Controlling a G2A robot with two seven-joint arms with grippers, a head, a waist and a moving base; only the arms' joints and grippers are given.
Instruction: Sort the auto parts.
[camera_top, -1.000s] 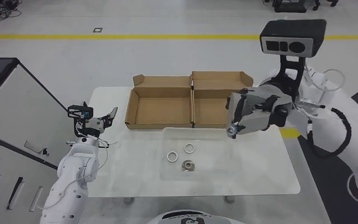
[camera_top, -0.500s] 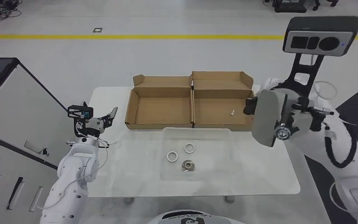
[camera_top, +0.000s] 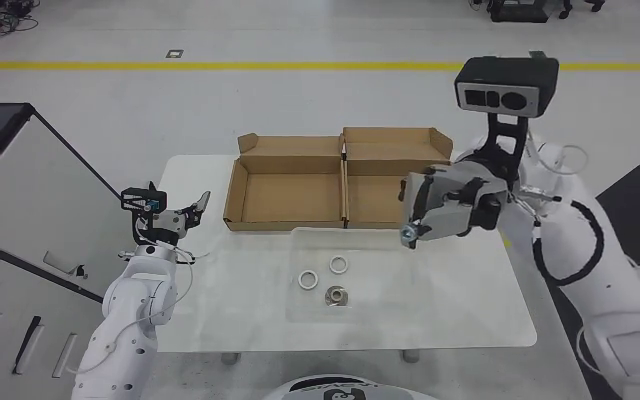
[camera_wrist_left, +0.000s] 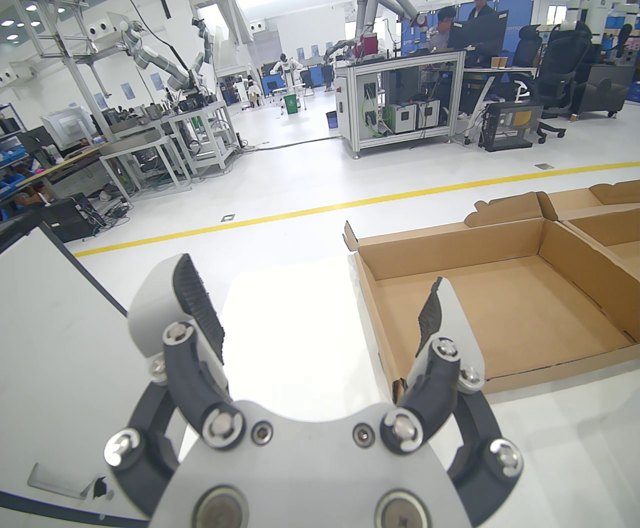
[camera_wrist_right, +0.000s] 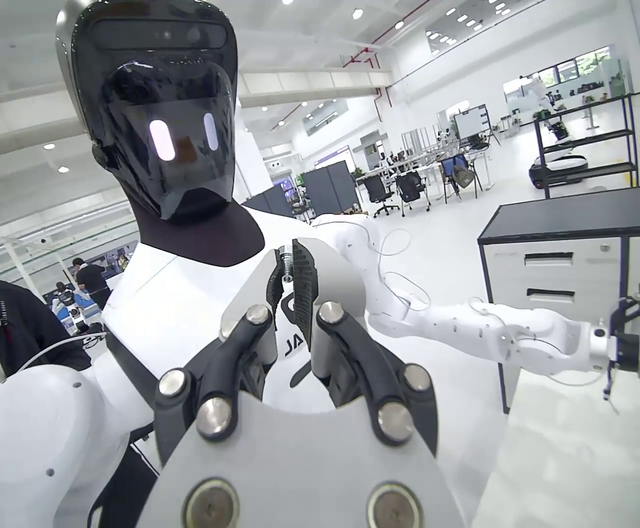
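Right gripper (camera_wrist_right: 291, 255) is clamping a small threaded bolt (camera_wrist_right: 285, 264) at its fingertips, hovering over the near edge of the right box (camera_top: 385, 200), evidently for deposit there. Left gripper (camera_wrist_left: 320, 310) is idling, released, well left of that box. White rings (camera_top: 309, 281) and a metal fitting (camera_top: 335, 296) are lying in front of the left box, awaiting sorting.

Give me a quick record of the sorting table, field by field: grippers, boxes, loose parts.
left gripper: open, holding nothing, at the left edge of the table
right gripper: shut on a small threaded metal part, held above the table, pointing back at the robot
boxes: left cardboard box and right cardboard box, open, side by side on the table's far side
loose parts: white ring, second white ring, flanged metal part, on the table in front of the boxes
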